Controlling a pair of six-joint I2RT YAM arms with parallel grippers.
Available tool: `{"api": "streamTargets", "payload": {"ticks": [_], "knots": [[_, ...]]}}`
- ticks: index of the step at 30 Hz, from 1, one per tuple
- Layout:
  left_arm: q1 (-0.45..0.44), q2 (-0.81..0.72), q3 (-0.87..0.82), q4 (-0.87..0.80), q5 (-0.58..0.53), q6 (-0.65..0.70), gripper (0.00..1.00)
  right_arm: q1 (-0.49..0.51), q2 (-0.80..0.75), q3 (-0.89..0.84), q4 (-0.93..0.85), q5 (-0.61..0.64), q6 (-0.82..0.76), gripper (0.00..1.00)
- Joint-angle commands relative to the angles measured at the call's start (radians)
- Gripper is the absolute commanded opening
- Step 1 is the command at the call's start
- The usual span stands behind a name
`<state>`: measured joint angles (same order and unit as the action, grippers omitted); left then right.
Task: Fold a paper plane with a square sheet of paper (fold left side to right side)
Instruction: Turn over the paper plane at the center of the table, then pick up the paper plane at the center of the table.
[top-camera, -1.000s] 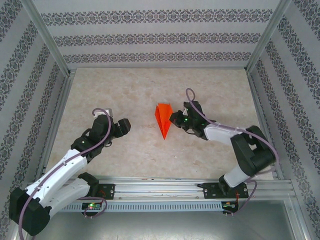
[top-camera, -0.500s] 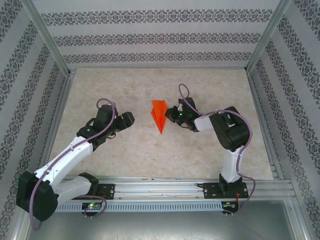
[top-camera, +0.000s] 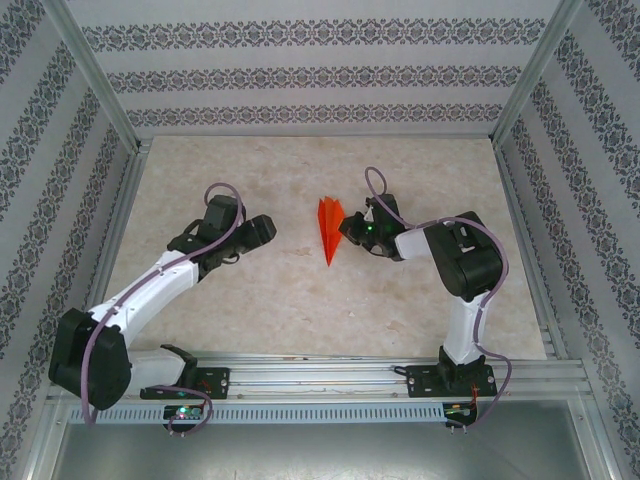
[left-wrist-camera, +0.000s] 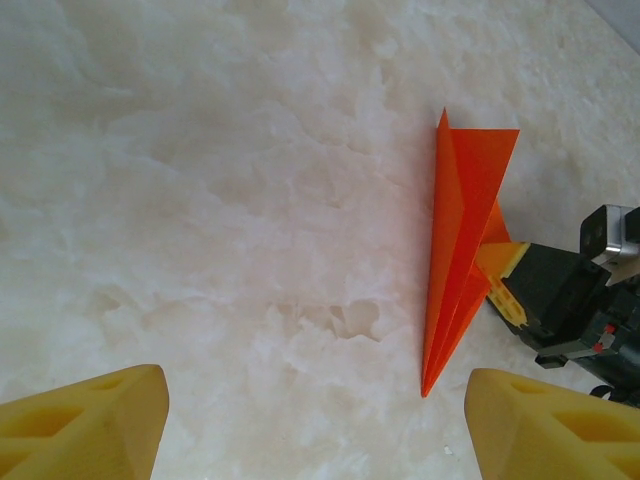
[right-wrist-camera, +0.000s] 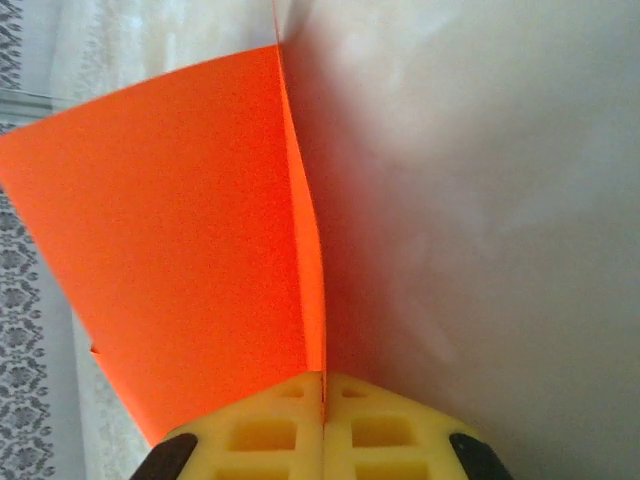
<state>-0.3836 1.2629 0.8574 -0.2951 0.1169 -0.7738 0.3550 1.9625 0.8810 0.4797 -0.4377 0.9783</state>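
The square sheet of paper is folded into a narrow orange dart, the paper plane (top-camera: 329, 229), with its tip pointing toward the near edge. It stands tilted on the table rather than lying flat. My right gripper (top-camera: 347, 229) is shut on the plane's right side, the yellow pads (right-wrist-camera: 270, 430) pressed together on the crease with one wing (right-wrist-camera: 180, 260) spreading left. My left gripper (top-camera: 263, 230) is open to the left of the plane and touches nothing. In the left wrist view the plane (left-wrist-camera: 460, 240) lies ahead to the right, its tip close to my right-hand finger (left-wrist-camera: 540, 425).
The pale marble-patterned table (top-camera: 260, 290) is ringed by patterned walls and an aluminium frame (top-camera: 130, 190). The rail with both arm bases (top-camera: 320, 375) runs along the near edge.
My left gripper has reached farther right toward the plane. My right gripper has lowered the plane, and it now looks narrower, tilted more on edge.
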Motion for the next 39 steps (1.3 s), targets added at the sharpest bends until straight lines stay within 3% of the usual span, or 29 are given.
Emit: {"api": "streamTargets", "payload": {"ticks": [1, 7, 18, 23, 29, 33, 39], "knots": [[0.017, 0.020, 0.042, 0.042, 0.021, 0.039, 0.78, -0.008, -0.025, -0.004, -0.069, 0.013, -0.057, 0.08], [0.021, 0.038, 0.047, 0.065, 0.036, 0.041, 0.78, -0.008, -0.054, -0.001, -0.108, 0.025, -0.091, 0.17], [0.028, 0.031, 0.055, 0.063, 0.046, 0.050, 0.78, -0.014, -0.128, -0.020, -0.170, 0.060, -0.130, 0.44], [0.041, 0.008, 0.051, 0.054, 0.034, 0.063, 0.78, -0.014, -0.233, -0.022, -0.300, 0.106, -0.211, 0.55], [0.051, -0.001, 0.036, 0.015, -0.012, 0.116, 0.78, 0.023, -0.396, -0.015, -0.507, 0.203, -0.364, 0.74], [0.055, -0.002, -0.007, 0.044, -0.003, 0.123, 0.78, 0.092, -0.464, -0.010, -0.608, 0.282, -0.412, 0.97], [0.058, -0.001, -0.022, 0.066, 0.017, 0.156, 0.78, 0.160, -0.478, 0.029, -0.707, 0.325, -0.392, 0.98]]}}
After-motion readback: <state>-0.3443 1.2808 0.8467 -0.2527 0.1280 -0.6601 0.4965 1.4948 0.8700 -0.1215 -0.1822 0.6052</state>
